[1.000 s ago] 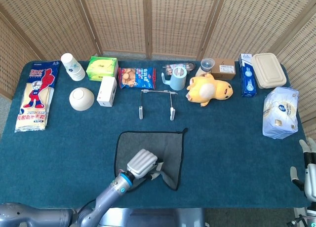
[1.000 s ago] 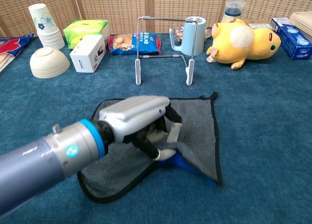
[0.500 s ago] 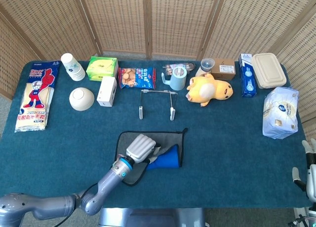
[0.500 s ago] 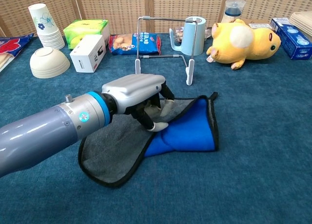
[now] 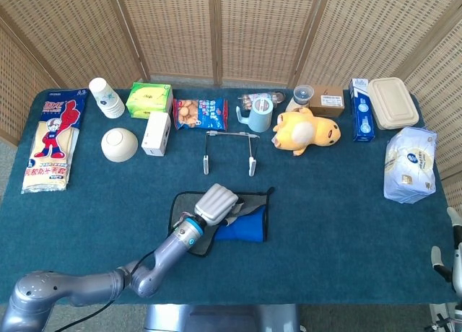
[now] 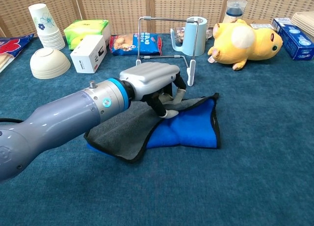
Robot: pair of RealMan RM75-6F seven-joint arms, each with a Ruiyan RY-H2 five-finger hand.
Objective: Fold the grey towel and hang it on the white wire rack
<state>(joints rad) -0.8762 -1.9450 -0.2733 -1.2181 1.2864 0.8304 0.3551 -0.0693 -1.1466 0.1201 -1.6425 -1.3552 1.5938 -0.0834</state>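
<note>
Left hand [image 6: 154,83] fingers [image 6: 169,110] pinch grey towel [image 6: 127,132], blue underside up; bowl [image 6: 49,64] upside down.

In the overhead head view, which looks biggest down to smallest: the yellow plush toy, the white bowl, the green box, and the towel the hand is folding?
1. Grey towel, blue underside showing, held by the left hand.
2. Yellow plush toy.
3. Green box and white bowl look about alike; I won't rank them.
</note>
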